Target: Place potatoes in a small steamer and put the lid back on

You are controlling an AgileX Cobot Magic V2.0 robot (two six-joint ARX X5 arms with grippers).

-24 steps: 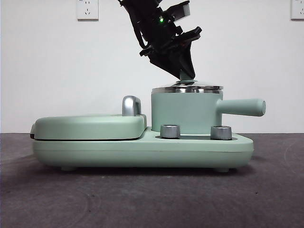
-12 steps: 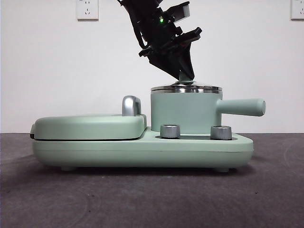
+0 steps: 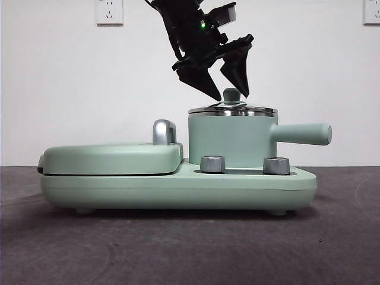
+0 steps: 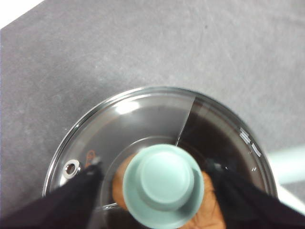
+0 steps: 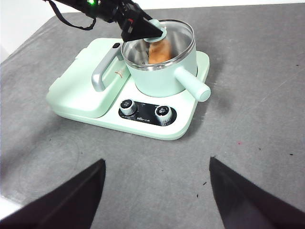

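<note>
The small steamer stands on the right of the mint-green appliance, its side handle pointing right. The glass lid lies flat on its chrome rim. My left gripper is open, one jaw on each side of the lid's green knob, not gripping it. In the left wrist view the knob sits between the parted jaws, and the potato shows through the glass. The right wrist view shows the potato inside the steamer. My right gripper is open and empty, well away from the appliance.
The flat griddle cover with its chrome latch fills the appliance's left half. Two chrome dials sit on the base in front of the pot. Dark grey table surrounds the appliance.
The lid was already resting level on the pot's rim. My left gripper then opened off the knob.
</note>
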